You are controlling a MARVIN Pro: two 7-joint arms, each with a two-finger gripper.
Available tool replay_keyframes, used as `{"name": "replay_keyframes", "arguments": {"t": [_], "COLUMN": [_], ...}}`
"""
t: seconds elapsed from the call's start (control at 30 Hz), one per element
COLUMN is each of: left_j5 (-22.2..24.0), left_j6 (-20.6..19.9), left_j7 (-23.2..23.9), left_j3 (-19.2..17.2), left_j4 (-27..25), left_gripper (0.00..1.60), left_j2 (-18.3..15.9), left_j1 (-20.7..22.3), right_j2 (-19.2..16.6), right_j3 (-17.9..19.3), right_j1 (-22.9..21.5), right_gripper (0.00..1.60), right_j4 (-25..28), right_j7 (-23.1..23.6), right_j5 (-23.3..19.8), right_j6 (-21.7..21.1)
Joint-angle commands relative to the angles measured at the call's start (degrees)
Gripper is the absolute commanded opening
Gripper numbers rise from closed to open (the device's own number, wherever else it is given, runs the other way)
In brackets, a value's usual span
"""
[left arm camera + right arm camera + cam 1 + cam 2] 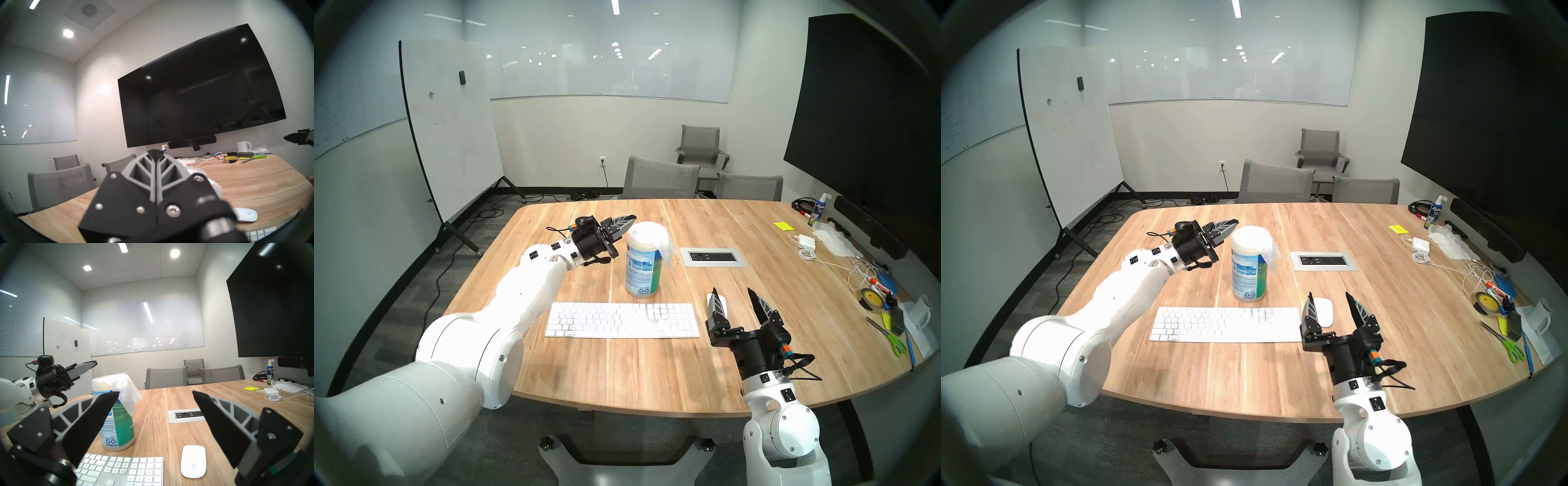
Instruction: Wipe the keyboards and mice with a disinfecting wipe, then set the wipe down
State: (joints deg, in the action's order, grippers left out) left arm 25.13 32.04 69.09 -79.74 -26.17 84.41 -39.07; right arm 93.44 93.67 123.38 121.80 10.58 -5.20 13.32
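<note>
On the one wooden table [653, 373] sit one white keyboard [622, 320], one white mouse [193, 461], one wipes canister [643, 259] with one wipe [667, 249] hanging from its top — plus one power adapter [806, 241], one mug [1543, 314] — and three grey chairs [660, 178] behind.

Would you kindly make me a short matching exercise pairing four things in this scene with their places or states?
Things:
1. left gripper
2. right gripper
3. wipe
4. mouse

States:
A. fingers spread wide
B. hanging from the canister top
C. fingers shut, empty
D. lying right of the keyboard

Pairs: 1-C, 2-A, 3-B, 4-D
</note>
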Motion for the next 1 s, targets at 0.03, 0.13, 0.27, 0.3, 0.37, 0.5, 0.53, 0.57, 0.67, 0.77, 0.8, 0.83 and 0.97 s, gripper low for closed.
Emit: {"name": "replay_keyframes", "arguments": {"t": [0.03, 0.13, 0.27, 0.3, 0.37, 0.5, 0.53, 0.57, 0.67, 0.77, 0.8, 0.83, 0.97], "left_j5": [0.14, 0.61, 0.8, 0.56, 0.43, -0.39, -0.61, -0.52, -1.02, -1.37, -1.23, -1.27, -0.92], "left_j6": [2.49, 3.1, 3.0, 3.15, 3.24, 4.23, 4.49, 4.89, 5.27, 5.04, 4.88, 4.95, 4.81], "left_j7": [5.25, 7.04, 7.19, 7.0, 7.11, 7.1, 6.89, 7.0, 6.01, 5.38, 5.49, 5.55, 5.31], "left_j3": [0.6, 0.48, 0.55, 0.78, 1.06, 2.37, 2.83, 2.91, 4.17, 5.2, 5.24, 5.53, 6.74], "left_j4": [1.7, 3.28, 3.98, 4.22, 4.83, 5.71, 5.62, 5.9, 5.22, 4.53, 4.48, 4.33, 3.75], "left_gripper": [0.0, 0.0, 0.0, 0.0, 0.0, 0.0, 0.0, 0.0, 0.0, 0.0, 0.0, 0.0, 0.0], "left_j2": [-0.37, -0.67, -2.1, -2.36, -2.68, -3.28, -3.42, -3.51, -4.2, -5.01, -5.22, -5.47, -5.95], "left_j1": [4.01, 4.68, 5.53, 5.81, 6.29, 7.13, 7.21, 7.4, 7.91, 9.01, 9.37, 9.71, 10.33], "right_j2": [-0.02, -0.02, -0.02, -0.02, -0.02, -0.02, -0.03, -0.03, -0.03, -0.03, -0.03, -0.03, -0.03], "right_j3": [-0.01, -0.01, -0.01, -0.01, -0.01, -0.01, -0.01, -0.01, -0.01, -0.01, -0.01, -0.01, -0.01], "right_j1": [-0.17, -0.16, -0.19, -0.19, -0.2, -0.2, -0.21, -0.21, -0.23, -0.25, -0.26, -0.27, -0.26], "right_gripper": [1.6, 1.6, 1.6, 1.6, 1.6, 1.6, 1.6, 1.6, 1.6, 1.6, 1.6, 1.6, 1.6], "right_j4": [1.42, 1.43, 1.38, 1.37, 1.37, 1.36, 1.35, 1.35, 1.32, 1.27, 1.26, 1.25, 1.26], "right_j7": [0.04, 0.04, 0.04, 0.04, 0.04, 0.04, 0.04, 0.04, 0.04, 0.04, 0.04, 0.04, 0.04], "right_j5": [0.0, 0.0, -0.01, -0.01, -0.01, -0.01, -0.01, -0.01, -0.01, -0.01, -0.01, -0.01, -0.01], "right_j6": [0.19, 0.19, 0.22, 0.22, 0.23, 0.23, 0.23, 0.23, 0.25, 0.26, 0.27, 0.27, 0.27]}}
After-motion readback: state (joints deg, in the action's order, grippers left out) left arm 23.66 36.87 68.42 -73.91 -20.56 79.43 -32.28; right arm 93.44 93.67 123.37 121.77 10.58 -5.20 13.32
